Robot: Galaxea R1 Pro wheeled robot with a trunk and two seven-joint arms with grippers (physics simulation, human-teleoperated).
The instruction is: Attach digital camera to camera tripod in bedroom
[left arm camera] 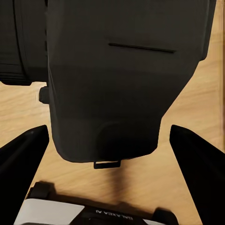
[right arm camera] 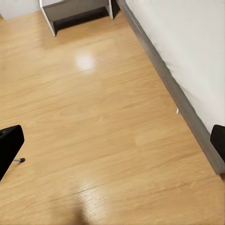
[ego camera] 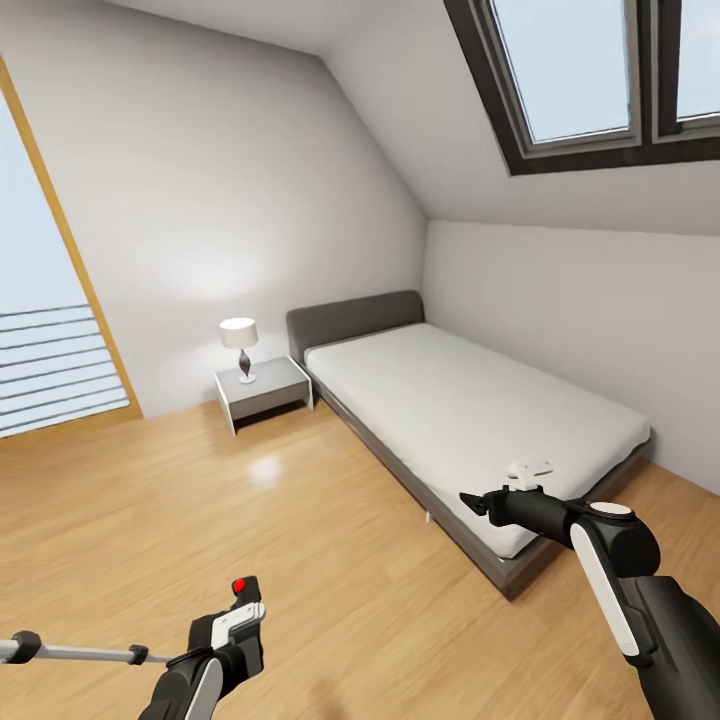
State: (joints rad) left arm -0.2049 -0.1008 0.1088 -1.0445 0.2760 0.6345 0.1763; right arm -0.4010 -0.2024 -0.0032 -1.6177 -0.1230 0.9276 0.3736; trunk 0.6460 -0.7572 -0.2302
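Note:
The digital camera (ego camera: 242, 591) is a small black body with a red button on top, low in the head view. My left gripper (ego camera: 230, 635) is shut on it. In the left wrist view the black camera body (left arm camera: 126, 79) hangs between the two dark fingers (left arm camera: 23, 157), with its lens at one side. A silver-grey leg of the camera tripod (ego camera: 75, 653) with black joints reaches in from the lower left edge and ends beside the left gripper. My right gripper (ego camera: 473, 503) is open and holds nothing, out over the floor near the bed's corner.
A grey bed (ego camera: 470, 420) with a white mattress stands along the right wall under a sloped ceiling and skylight. A small white item (ego camera: 529, 468) lies near its foot. A nightstand (ego camera: 263, 390) with a lamp (ego camera: 240, 345) sits beside it. Light wood floor (right arm camera: 108, 117) spreads ahead.

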